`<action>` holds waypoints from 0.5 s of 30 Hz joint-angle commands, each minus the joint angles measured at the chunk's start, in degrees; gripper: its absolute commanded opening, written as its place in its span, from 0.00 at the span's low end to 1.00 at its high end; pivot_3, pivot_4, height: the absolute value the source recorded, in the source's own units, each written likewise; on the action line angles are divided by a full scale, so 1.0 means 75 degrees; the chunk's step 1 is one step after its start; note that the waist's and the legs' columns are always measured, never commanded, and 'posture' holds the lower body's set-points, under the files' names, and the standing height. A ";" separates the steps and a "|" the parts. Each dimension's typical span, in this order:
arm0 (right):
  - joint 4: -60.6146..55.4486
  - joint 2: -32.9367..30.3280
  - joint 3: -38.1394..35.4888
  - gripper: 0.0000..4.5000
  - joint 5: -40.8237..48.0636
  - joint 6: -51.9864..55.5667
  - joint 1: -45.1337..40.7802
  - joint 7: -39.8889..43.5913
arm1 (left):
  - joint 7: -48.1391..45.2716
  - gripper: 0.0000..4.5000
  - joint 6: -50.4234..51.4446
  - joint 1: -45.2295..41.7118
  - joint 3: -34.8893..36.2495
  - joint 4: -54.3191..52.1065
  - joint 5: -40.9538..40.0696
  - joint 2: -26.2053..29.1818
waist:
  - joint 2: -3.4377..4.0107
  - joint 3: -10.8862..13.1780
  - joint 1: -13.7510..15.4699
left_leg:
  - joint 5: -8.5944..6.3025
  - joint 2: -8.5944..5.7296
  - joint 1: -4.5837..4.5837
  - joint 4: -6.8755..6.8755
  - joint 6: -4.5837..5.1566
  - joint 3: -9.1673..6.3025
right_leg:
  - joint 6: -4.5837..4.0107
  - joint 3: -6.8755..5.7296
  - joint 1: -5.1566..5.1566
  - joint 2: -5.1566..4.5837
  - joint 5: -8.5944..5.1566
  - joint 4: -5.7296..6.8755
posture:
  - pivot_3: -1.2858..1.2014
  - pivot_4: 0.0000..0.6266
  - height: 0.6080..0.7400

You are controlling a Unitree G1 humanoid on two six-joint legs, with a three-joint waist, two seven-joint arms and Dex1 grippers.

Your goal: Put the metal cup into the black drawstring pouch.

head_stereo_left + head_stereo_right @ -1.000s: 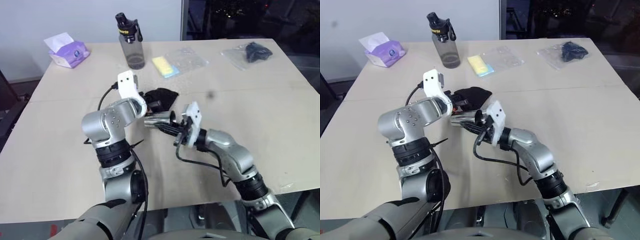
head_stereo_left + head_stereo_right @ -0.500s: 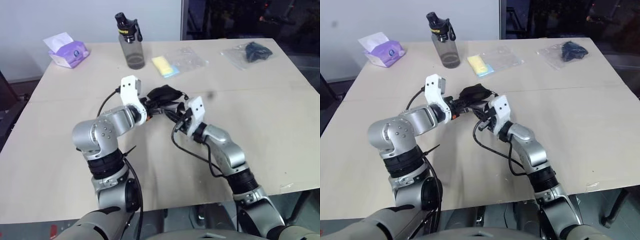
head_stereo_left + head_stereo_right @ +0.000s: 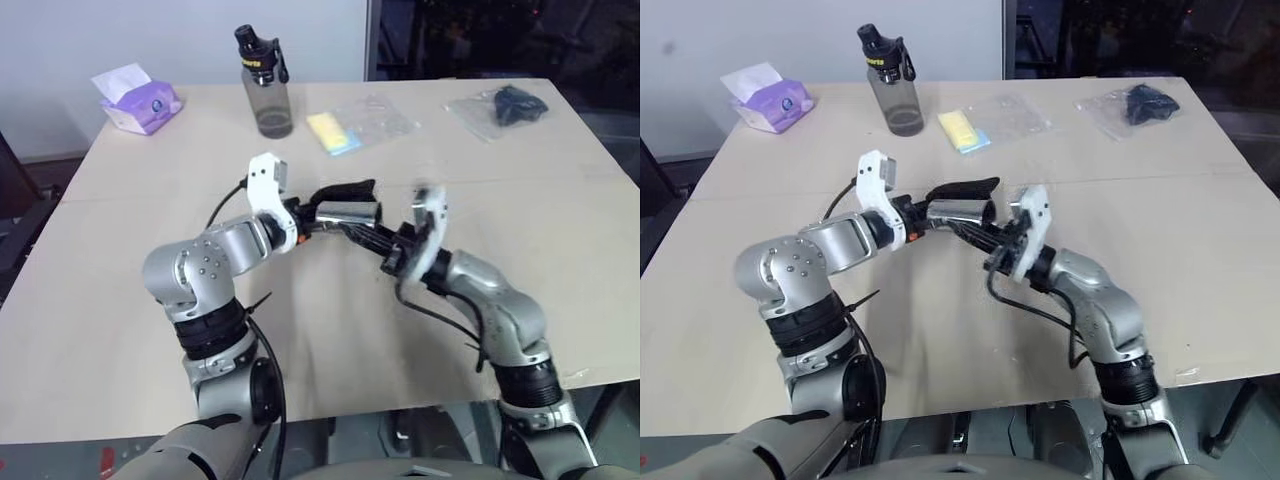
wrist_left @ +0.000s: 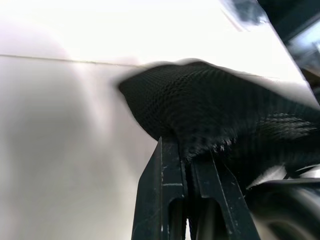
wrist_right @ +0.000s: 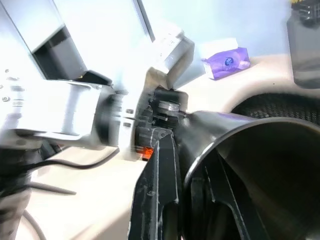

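Note:
The metal cup (image 3: 346, 213) lies on its side in the air above the middle of the table, its mouth turned to my right gripper (image 3: 374, 236). That gripper is shut on the cup's rim, one finger (image 5: 159, 190) outside the wall and the other inside. The black drawstring pouch (image 3: 345, 190) hangs as a dark strip just above and behind the cup. My left gripper (image 3: 308, 216) is shut on the pouch's edge, and the left wrist view shows the mesh fabric (image 4: 215, 110) pinched between its fingers. Whether the cup's base sits inside the pouch opening I cannot tell.
At the back of the table (image 3: 120, 300) stand a grey bottle with a black cap (image 3: 268, 85), a purple tissue pack (image 3: 135, 100), a yellow sponge in a clear bag (image 3: 332, 132) and a dark bundle in a clear bag (image 3: 505, 105).
My right gripper has swung up and to the right with the cup, which now shows below the pouch. The left gripper has moved a little sideways with the pouch.

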 commanded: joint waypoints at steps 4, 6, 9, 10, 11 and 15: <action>-0.0313 0.0294 -0.0035 0.01 0.0419 -0.0003 -0.0108 -0.0239 | 0.0015 0.00 0.0168 -0.0112 0.0049 -0.0071 -0.0238 -0.0136 | 0.0000 0.0000 -0.0021 | 0.0000 0.0002 0.0011 -0.0005 0.0000 0.0002 | -0.0001 0.0005 0.0000 0.0005 -0.0001 0.0006 | 0.52 0.24 1.00; -0.0183 0.0347 0.0158 0.01 0.0178 -0.0089 -0.0037 -0.0346 | 0.0006 0.00 0.0192 -0.0115 0.0083 -0.0096 -0.0260 -0.0161 | 0.0000 0.0000 -0.0018 | 0.0000 0.0002 0.0010 -0.0005 0.0000 0.0005 | -0.0001 0.0005 0.0000 0.0005 -0.0001 0.0005 | 0.52 0.24 1.00; -0.0075 0.0318 0.0343 0.01 -0.0061 -0.0162 0.0041 -0.0389 | 0.0003 0.00 0.0214 -0.0130 0.0117 -0.0122 -0.0266 -0.0155 | 0.0000 0.0000 -0.0012 | 0.0000 0.0000 0.0009 -0.0005 0.0000 0.0006 | 0.0000 0.0006 0.0001 0.0003 -0.0001 0.0003 | 0.52 0.24 1.00; 0.0019 0.0298 0.0396 0.01 -0.0200 -0.0260 0.0062 -0.0391 | 0.0011 0.00 0.0240 -0.0145 0.0151 -0.0120 -0.0266 -0.0164 | 0.0000 0.0000 -0.0010 | 0.0000 0.0000 0.0008 -0.0004 0.0000 0.0006 | 0.0000 0.0006 0.0000 0.0003 -0.0001 0.0003 | 0.52 0.24 1.00; 0.0087 0.0290 0.0428 0.01 -0.0305 -0.0332 0.0075 -0.0393 | 0.0019 0.00 0.0262 -0.0156 0.0176 -0.0119 -0.0266 -0.0171 | 0.0000 0.0000 -0.0008 | 0.0000 0.0000 0.0007 -0.0004 0.0000 0.0005 | 0.0000 0.0005 0.0000 0.0003 -0.0001 0.0003 | 0.52 0.24 1.00; 0.0445 0.0267 0.0482 0.01 -0.0818 -0.0599 0.0115 -0.0617 | 0.0009 0.00 0.0302 -0.0147 0.0179 -0.0163 -0.0327 -0.0179 | 0.0000 0.0000 0.0001 | 0.0000 0.0000 0.0008 -0.0004 0.0000 0.0005 | 0.0000 0.0003 0.0001 0.0003 -0.0001 0.0003 | 0.52 0.24 1.00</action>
